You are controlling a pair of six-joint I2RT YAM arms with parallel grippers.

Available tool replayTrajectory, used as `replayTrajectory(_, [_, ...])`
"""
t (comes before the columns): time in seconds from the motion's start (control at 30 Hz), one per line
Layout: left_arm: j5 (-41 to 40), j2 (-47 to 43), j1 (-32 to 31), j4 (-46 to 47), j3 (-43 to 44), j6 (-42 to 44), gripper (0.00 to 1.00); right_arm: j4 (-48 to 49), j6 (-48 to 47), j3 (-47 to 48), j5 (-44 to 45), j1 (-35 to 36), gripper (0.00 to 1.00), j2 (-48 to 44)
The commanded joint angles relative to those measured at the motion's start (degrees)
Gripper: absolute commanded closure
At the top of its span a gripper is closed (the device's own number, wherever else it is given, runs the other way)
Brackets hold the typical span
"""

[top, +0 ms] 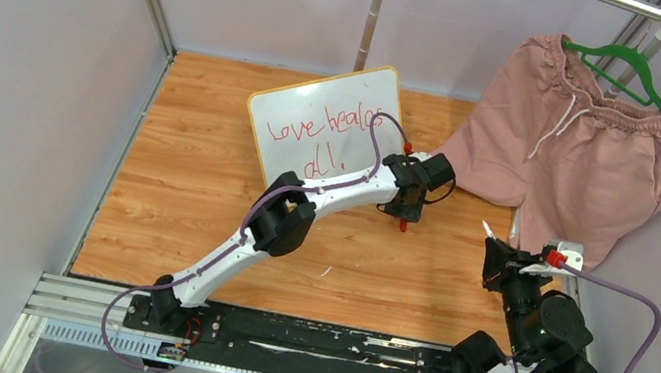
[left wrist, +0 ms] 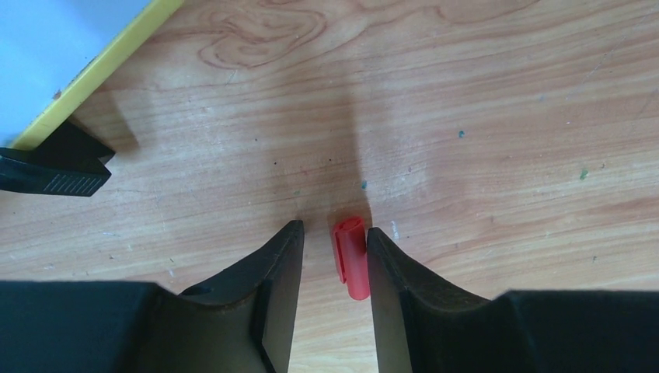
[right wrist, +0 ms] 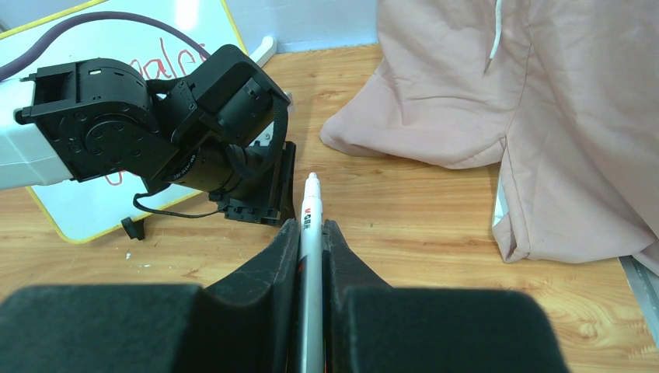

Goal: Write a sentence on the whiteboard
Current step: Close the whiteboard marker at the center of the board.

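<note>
At back edge of table (top: pixel 198 225), centre, whiteboard (top: pixel 321 96) stands tilted. The sentence (top: pixel 324 130) is in red over two lines and reads complete, so step in hand is judged to be recapping. Just off board's right-hand corner, left gripper (left wrist: pixel 334 231) points down w/ jaws apart either side of red cap (left wrist: pixel 351 256), which lies flat on the wood. Cap sits close against one finger w/ clear gap to the other, so not clamped. Right gripper (right wrist: pixel 310 225), near right edge, has jaws closed on marker (right wrist: pixel 312 194), bare tip fwd.

Risks:
- Cap is off-centre btwn fingers. A squeeze may roll or flick it out, or pinch it skewed, making mating w/ tip awkward.
- Exposed tip could smear ink on pink shorts (top: pixel 576 147) draped over back-right corner.
- Board's black foot (left wrist: pixel 54 167) is near left wrist. A sideways swing could knock board over.

Room: open wood across centre and front-left. Right side is cramped by shorts and table edge.
</note>
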Motion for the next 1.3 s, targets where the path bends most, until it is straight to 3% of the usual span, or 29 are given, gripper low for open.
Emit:
replayTrajectory(0.0, [-1.5, 2.3, 0.2, -0.1, 1.0, 2.2, 0.6, 0.5, 0.7, -0.3, 0.0, 0.5, 1.0, -0.8])
replayTrajectory(0.77, [-3.8, -8.6, -1.2, 0.2, -15.5, 8.7, 0.71, 0.2, 1.2, -0.7, 0.1, 0.6, 1.0, -0.8])
replayTrajectory(0.9, [-4.1, -10.2, -1.5, 0.2, -17.2, 10.7, 0.68, 0.2, 1.2, -0.7, 0.1, 0.6, 1.0, -0.4])
replayTrajectory(1.1, [-4.9, -12.3, -1.6, 0.2, -18.5, 10.6, 0.51, 0.2, 1.3, -0.8, 0.1, 0.6, 1.0, -0.4])
replayTrajectory(1.27, [-4.6, -13.1, -1.6, 0.2, -19.1, 7.8, 0.49, 0.2, 1.6, -0.9, 0.0, 0.5, 1.0, -0.3])
